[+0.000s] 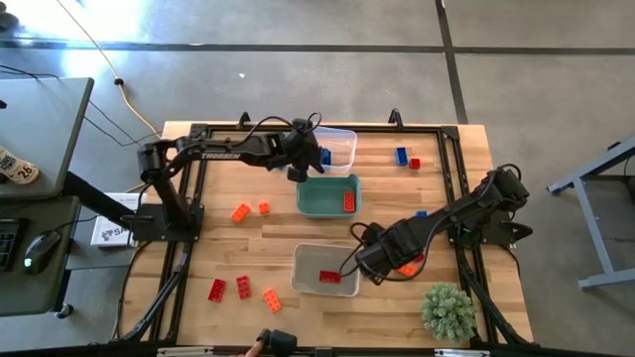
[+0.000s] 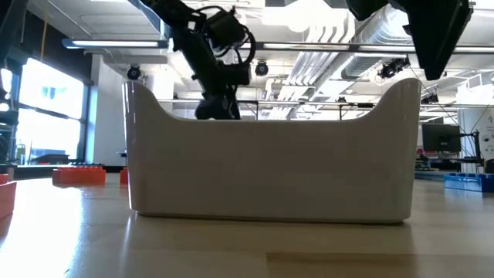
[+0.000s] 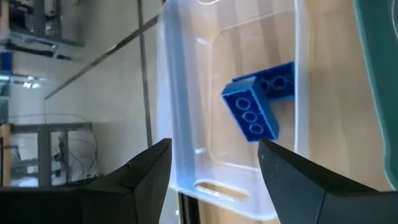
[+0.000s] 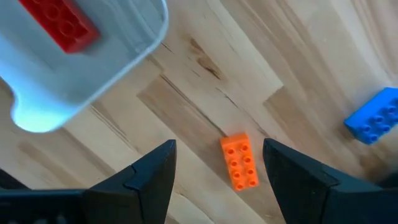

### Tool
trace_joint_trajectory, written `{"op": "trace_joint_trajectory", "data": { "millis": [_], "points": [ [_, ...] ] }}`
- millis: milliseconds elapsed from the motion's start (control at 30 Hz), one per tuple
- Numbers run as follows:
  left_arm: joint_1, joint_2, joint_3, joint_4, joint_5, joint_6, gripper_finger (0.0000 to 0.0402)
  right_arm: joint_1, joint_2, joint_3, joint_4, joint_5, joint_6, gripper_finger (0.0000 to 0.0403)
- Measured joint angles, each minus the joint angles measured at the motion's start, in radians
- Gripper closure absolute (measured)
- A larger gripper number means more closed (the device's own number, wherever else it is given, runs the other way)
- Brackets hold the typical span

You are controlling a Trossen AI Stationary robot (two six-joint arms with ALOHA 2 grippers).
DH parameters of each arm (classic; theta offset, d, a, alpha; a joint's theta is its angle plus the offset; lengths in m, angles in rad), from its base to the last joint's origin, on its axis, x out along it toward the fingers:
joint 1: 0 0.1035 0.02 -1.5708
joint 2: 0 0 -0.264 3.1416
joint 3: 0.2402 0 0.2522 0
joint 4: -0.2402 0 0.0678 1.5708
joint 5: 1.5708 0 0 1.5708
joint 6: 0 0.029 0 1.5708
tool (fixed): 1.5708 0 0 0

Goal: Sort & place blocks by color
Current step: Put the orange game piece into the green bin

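My left gripper (image 3: 214, 168) hangs open over the near-left end of the clear bin (image 1: 337, 145), in which two blue blocks (image 3: 258, 106) lie on the floor. My right gripper (image 4: 217, 174) is open above the table, to the right of the grey bin (image 1: 325, 268). An orange block (image 4: 239, 162) lies flat on the wood below, between its fingers, untouched. The grey bin holds a red block (image 1: 328, 277). The teal bin (image 1: 322, 193) holds another red block (image 1: 349, 201). A blue block (image 4: 373, 115) lies on the table nearby.
Loose blocks lie about: two orange (image 1: 240, 211) left of the teal bin, red and orange (image 1: 243, 287) at the near left, blue (image 1: 401, 155) and red (image 1: 415, 163) at the far right. A small green plant (image 1: 446, 309) stands at the near right corner.
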Motion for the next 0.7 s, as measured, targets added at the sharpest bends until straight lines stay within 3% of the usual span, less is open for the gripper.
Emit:
{"op": "trace_joint_trajectory", "data": {
  "millis": [167, 700],
  "points": [
    [-0.038, -0.091, 0.0, -0.068, -0.016, -0.087, 0.0177, 0.003, 0.0, -0.005, -0.07, -0.023, -0.044, 0.0174],
    [-0.169, -0.357, 0.001, -0.335, 0.066, -0.529, 0.0177, 0.004, -0.004, -0.228, 0.042, -0.167, -0.169, 0.0174]
  ]
}}
